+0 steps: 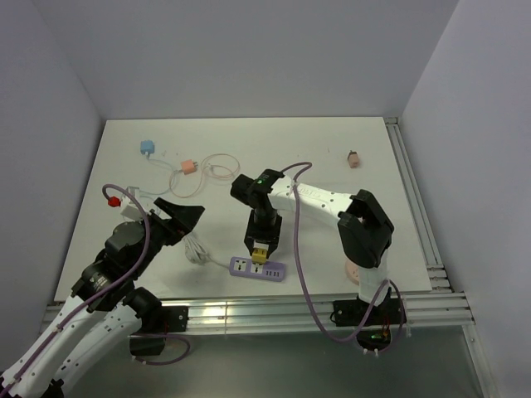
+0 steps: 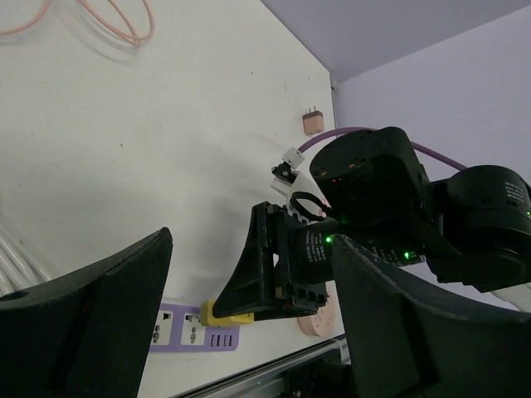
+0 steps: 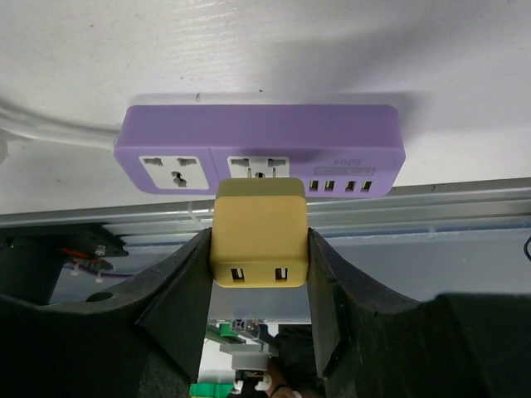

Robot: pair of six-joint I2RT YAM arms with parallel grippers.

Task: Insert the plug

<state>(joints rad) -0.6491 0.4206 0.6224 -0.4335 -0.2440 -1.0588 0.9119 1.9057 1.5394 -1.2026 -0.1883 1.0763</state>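
A purple power strip (image 1: pixel 258 268) lies near the table's front edge; it also shows in the right wrist view (image 3: pixel 261 149) and the left wrist view (image 2: pixel 187 327). My right gripper (image 3: pixel 259 249) is shut on a yellow plug adapter (image 3: pixel 259 232) with two USB ports, held at the strip's right socket, its prongs at the socket holes. From above the adapter (image 1: pixel 260 248) sits just over the strip. My left gripper (image 1: pixel 189 212) is open and empty, left of the strip, above its white cable (image 1: pixel 197 247).
A blue plug (image 1: pixel 147 148), a pink plug (image 1: pixel 188 167) with a looped pink cable (image 1: pixel 217 166), and a small brown plug (image 1: pixel 353 158) lie at the back. A pink round disc (image 1: pixel 353 271) lies at the front right. Metal rails (image 1: pixel 249 311) run along the front edge.
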